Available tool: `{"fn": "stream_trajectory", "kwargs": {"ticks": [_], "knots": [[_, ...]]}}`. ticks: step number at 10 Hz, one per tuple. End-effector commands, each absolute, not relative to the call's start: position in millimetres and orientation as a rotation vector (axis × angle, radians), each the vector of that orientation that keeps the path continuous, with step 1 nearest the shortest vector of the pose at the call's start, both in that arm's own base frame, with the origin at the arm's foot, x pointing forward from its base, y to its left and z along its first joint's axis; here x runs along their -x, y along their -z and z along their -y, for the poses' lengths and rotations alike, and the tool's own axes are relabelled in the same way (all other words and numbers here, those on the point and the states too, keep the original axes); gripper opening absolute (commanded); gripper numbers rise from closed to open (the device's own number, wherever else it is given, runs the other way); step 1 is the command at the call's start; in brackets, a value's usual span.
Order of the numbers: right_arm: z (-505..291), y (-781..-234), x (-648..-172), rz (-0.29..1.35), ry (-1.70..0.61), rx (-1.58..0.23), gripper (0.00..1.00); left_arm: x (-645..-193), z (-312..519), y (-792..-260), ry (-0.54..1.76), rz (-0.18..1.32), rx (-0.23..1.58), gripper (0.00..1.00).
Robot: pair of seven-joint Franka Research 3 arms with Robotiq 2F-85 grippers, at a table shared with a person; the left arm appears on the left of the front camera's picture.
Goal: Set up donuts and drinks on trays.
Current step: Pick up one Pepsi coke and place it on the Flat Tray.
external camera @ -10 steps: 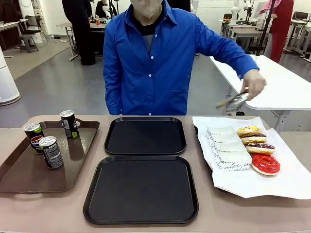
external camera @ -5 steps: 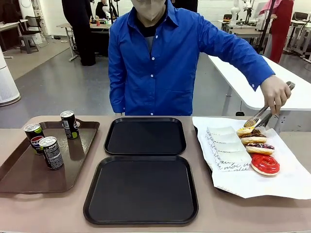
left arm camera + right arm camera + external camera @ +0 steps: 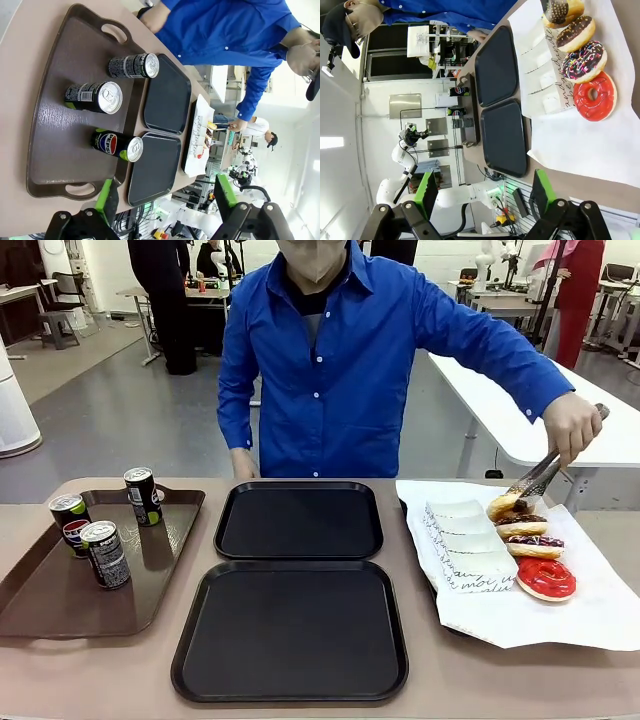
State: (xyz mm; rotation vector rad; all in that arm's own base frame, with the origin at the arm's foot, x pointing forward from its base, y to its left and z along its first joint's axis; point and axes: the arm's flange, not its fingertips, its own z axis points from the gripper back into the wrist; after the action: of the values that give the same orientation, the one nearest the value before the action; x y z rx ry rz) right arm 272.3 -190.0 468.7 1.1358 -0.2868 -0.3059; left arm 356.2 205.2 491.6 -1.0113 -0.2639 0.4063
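Two black trays lie mid-table with nothing on them, a far tray [image 3: 298, 521] and a near tray [image 3: 290, 631]. Three drinks [image 3: 104, 553] stand on a brown tray [image 3: 40, 590] at the left. Several donuts [image 3: 546, 578] sit in a row beside white sleeves [image 3: 466, 545] on paper at the right. The person's hand [image 3: 572, 425] holds tongs [image 3: 535, 480] closed on the far yellow donut [image 3: 505, 505]. My left gripper [image 3: 165, 197] hangs open short of the drinks [image 3: 95, 96]. My right gripper [image 3: 484, 195] is open short of the donuts [image 3: 594, 96].
The white paper sheet [image 3: 580, 620] lies over a tray at the right of the table. The person in a blue shirt [image 3: 330, 370] stands at the far edge, the other hand [image 3: 240, 465] low by the table. Bare tabletop [image 3: 100, 670] runs along the front.
The person's hand has brought the tongs down from beside the white table to the row of donuts and closed them on the far yellow donut. The person has leaned in.
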Motion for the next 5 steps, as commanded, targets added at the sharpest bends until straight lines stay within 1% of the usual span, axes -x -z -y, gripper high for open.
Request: {"fn": "stream_trajectory", "kwargs": {"ticks": [1,3,4,5], "knots": [[192,-469,-272,0.299,0.312,-1.149,1.00,-356,-207,-491,-0.414,0.270,1.019,1.00],[192,-469,-272,0.299,0.312,-1.149,1.00,-356,-205,-492,-0.406,0.264,1.011,1.00],[192,-469,-272,0.299,0.312,-1.149,1.00,-358,-189,-512,-0.354,0.246,0.891,1.00],[192,-469,-272,0.299,0.312,-1.149,1.00,-349,-157,-533,-0.242,0.257,0.696,1.00]]}}
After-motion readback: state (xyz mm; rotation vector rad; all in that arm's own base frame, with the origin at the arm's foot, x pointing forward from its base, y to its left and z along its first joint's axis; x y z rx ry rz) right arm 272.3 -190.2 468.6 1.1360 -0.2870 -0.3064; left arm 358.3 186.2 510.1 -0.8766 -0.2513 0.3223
